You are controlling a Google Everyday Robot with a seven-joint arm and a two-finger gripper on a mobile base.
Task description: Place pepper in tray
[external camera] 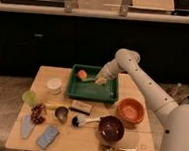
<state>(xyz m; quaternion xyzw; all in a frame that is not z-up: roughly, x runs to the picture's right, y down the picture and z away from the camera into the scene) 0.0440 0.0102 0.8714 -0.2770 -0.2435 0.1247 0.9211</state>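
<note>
Risk: the pepper [90, 80] looks to be hanging over the tray [92, 94] rather than lying flat in it. If it is let go from that height, I'd guess it could bounce, or roll against the orange-red fruit [82, 74] at about 10 o'clock inside the tray.

Cause: the gripper [99, 80] sits near the tray's middle, a little right of centre. A release while the arm swings could drop the pepper on the rim, not the floor.

Second risk: a low pull-away might knock the fruit just beside the pepper's far tip, or nudge the tray itself.

Jaws: cannot tell how far they stand apart. The pepper pokes out from the gripper towards 9 o'clock, so by my reading it is held, but the grip itself is not clear to me.

Pepper: above the tray's back half, between fruit and gripper, lying roughly level.

Tray: at 12 o'clock on the table [132, 139], green, with the fruit in it.

Neighbours: orange bowl [130, 110] at 4 o'clock from the tray, dark bowl [111, 128] at 5 o'clock, both well apart from the gripper.
</note>
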